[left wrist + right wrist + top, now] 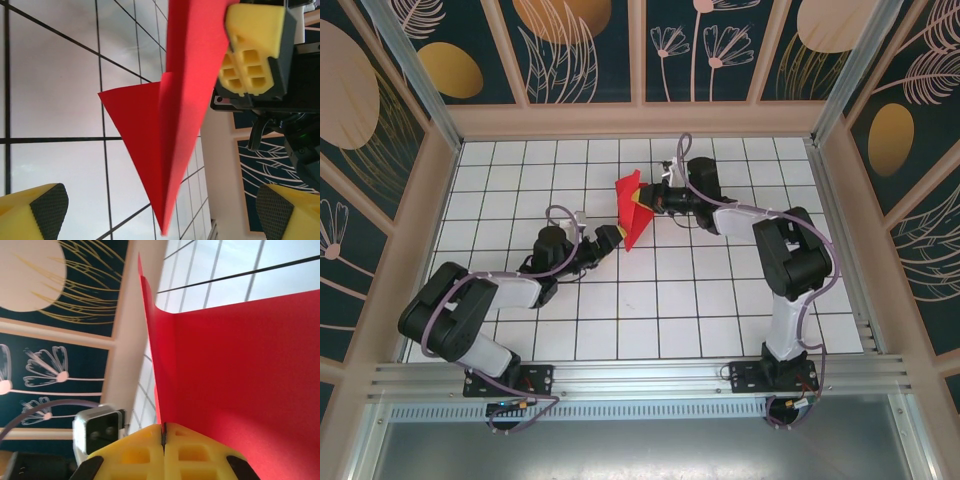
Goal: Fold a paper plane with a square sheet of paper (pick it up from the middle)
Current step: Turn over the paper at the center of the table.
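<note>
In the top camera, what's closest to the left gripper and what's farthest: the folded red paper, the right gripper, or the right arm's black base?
1. The folded red paper, just beside the left gripper.
2. The right gripper, beyond, pinching it.
3. The right arm's black base, near edge.

Your red paper, folded into a creased wedge.
You see it clamped along one edge in the right gripper, pointed tip jutting away from it.
</note>
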`<state>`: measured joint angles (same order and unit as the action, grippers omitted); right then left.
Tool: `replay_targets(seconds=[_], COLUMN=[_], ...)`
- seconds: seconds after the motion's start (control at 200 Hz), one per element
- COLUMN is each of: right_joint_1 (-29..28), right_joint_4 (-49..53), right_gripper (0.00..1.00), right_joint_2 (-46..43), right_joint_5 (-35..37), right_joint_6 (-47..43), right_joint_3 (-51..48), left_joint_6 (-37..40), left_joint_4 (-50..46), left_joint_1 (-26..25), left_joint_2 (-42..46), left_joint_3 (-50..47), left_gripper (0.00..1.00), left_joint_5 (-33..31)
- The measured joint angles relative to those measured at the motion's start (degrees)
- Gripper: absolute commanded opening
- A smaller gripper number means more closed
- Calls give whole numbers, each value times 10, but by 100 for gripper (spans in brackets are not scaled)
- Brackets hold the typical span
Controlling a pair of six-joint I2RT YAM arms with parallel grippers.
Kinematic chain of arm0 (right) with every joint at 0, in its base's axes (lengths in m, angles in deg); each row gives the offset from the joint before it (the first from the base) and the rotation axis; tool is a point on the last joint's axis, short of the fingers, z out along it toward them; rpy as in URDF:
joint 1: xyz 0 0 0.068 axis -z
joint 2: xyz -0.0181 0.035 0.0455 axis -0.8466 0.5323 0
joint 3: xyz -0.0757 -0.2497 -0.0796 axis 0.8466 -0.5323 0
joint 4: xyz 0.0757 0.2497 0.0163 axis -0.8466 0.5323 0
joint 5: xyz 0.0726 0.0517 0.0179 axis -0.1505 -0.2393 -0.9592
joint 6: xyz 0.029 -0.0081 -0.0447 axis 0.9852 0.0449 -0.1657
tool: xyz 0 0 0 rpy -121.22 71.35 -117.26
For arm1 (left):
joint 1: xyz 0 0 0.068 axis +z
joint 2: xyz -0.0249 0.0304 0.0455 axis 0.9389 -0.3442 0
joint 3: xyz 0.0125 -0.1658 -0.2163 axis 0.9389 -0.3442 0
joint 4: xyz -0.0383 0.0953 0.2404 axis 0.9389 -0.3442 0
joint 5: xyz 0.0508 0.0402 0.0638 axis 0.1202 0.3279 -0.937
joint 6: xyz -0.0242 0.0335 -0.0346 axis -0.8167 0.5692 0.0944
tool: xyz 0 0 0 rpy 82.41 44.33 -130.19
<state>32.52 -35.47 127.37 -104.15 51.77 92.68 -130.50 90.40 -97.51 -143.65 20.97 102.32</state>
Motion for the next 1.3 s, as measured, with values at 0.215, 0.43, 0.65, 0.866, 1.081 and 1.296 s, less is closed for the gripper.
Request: replay_targets(seconds=[0.215, 0.43, 0.65, 0.866, 1.081, 1.296], right_joint_1=[-2, -7, -9, -9, -9, -9], right_joint_4=[-33, -57, -65, -64, -60, -4], right_gripper=[3, 3, 3, 3, 5, 28], right_joint_2=[-7, -7, -7, -7, -7, -11], right_joint_5=[-19, -36, -41, -41, -41, -29], right_joint_6=[52, 91, 102, 102, 100, 63], right_joint_3=[-2, -3, -9, -14, -15, -15], left_joint_6=[-32, -42, -39, -26, -4, 14], left_joint_4=[71, 94, 106, 90, 58, 13], left_joint_1=[0, 0, 0, 0, 0, 0], left_joint_2=[-30, -44, -46, -22, -12, -7], left_joint_3=[13, 43, 49, 49, 49, 51], left_gripper=[90, 73, 54, 40, 20, 15], left_joint_5=[25, 28, 8, -24, -45, -56])
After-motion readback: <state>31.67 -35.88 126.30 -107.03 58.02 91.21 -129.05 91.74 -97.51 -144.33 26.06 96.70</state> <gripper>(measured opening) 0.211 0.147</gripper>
